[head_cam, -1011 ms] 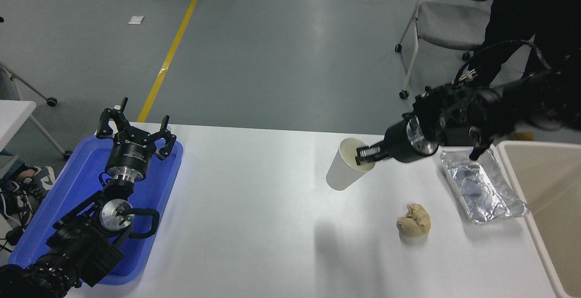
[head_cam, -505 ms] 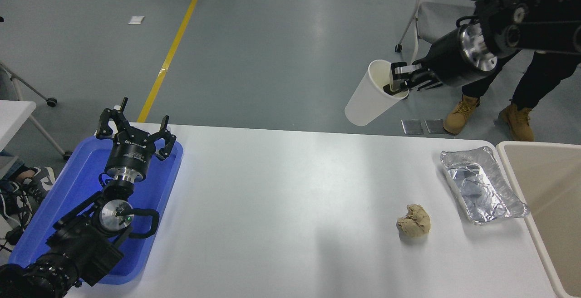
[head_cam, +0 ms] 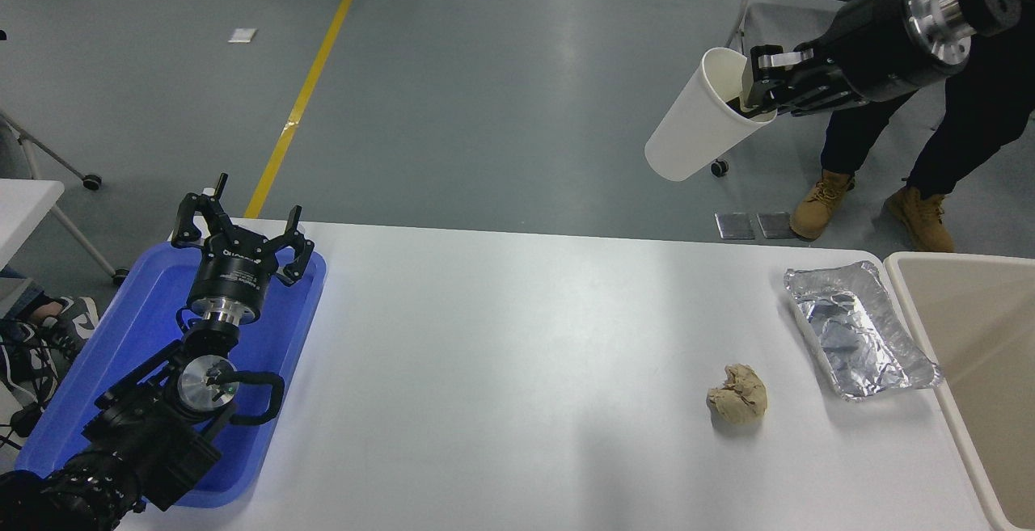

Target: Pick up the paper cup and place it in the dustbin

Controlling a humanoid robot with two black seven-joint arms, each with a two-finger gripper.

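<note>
White paper cup (head_cam: 702, 119) is high above the table's (head_cam: 501, 369) far edge — tilted, base down-left, the right gripper (head_cam: 764, 86) pinching its rim, one finger inside. The beige dustbin (head_cam: 970, 337) waits at the right edge beside the foil tray (head_cam: 857, 329) — the left gripper (head_cam: 242, 232) sits spread open over the blue tray (head_cam: 105, 369).

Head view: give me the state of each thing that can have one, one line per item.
paper cup: held in the air, tilted, pinched at its rim.
right end effector: shut on the cup's rim, raised beyond the table's far edge.
left end effector: open, parked over the blue tray.
dustbin: open-topped; nothing seen in the visible part.
foil tray: crinkled, empty, on the table.
paper ball: crumpled, on the table.
</note>
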